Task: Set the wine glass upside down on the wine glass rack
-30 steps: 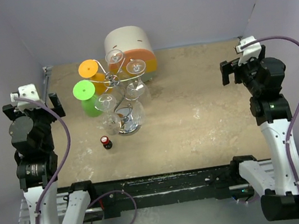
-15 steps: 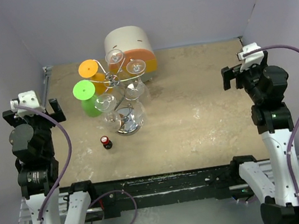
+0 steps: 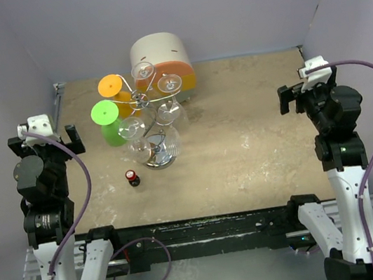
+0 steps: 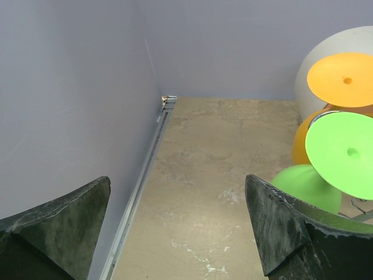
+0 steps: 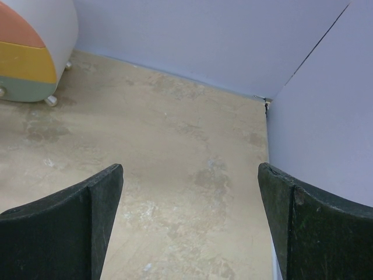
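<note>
The wine glass rack (image 3: 142,101), a silver wire stand on a round shiny base (image 3: 158,153), stands at the back centre-left. Clear wine glasses (image 3: 168,113) hang on it upside down, feet up. A green glass (image 3: 105,113) and an orange glass (image 3: 110,85) are upside down at its left; I cannot tell whether they hang or stand. Both also show in the left wrist view, green (image 4: 342,153) and orange (image 4: 341,79). My left gripper (image 3: 41,140) (image 4: 178,181) is open and empty by the left wall. My right gripper (image 3: 310,92) (image 5: 189,168) is open and empty by the right wall.
A round white-and-orange drum (image 3: 160,60) stands behind the rack, also in the right wrist view (image 5: 32,49). A small red-capped bottle (image 3: 132,178) stands in front of the rack. Purple walls close in the left, back and right sides.
Both arms have drawn back a little toward the near edge, grippers staying open. The rack and glasses have not moved.
</note>
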You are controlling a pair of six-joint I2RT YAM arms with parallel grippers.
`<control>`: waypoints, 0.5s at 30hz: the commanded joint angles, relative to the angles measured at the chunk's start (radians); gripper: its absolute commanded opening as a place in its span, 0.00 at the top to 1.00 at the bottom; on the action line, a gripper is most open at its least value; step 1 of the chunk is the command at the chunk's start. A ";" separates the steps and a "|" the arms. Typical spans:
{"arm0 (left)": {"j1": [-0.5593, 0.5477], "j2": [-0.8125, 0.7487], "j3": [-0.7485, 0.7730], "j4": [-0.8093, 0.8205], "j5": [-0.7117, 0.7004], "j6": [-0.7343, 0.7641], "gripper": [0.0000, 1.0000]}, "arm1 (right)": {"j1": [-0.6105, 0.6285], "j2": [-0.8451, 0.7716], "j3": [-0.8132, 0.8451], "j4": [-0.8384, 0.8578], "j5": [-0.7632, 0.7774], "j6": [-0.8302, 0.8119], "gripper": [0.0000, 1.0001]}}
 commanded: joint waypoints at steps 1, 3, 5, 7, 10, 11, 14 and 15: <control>0.009 -0.004 0.007 0.028 0.008 0.010 0.01 | -0.006 -0.005 0.000 0.021 -0.008 -0.004 0.00; 0.009 -0.003 0.009 0.028 0.006 0.009 0.01 | -0.006 -0.005 0.000 0.020 -0.009 -0.005 0.00; 0.009 -0.002 0.009 0.029 0.006 0.009 0.01 | -0.006 -0.004 0.000 0.020 -0.010 -0.007 0.00; 0.009 -0.001 0.008 0.029 0.006 0.010 0.01 | -0.006 -0.003 0.000 0.019 -0.012 -0.008 0.00; 0.009 0.000 0.007 0.028 0.007 0.010 0.01 | -0.006 -0.002 0.000 0.017 -0.013 -0.008 0.00; 0.009 0.000 0.007 0.028 0.008 0.011 0.01 | -0.006 -0.002 0.000 0.018 -0.013 -0.008 0.00; 0.009 0.002 0.006 0.030 0.009 0.012 0.01 | -0.006 -0.002 0.000 0.016 -0.013 -0.008 0.00; 0.008 0.002 0.007 0.030 0.009 0.012 0.01 | -0.006 -0.002 0.000 0.016 -0.013 -0.008 0.00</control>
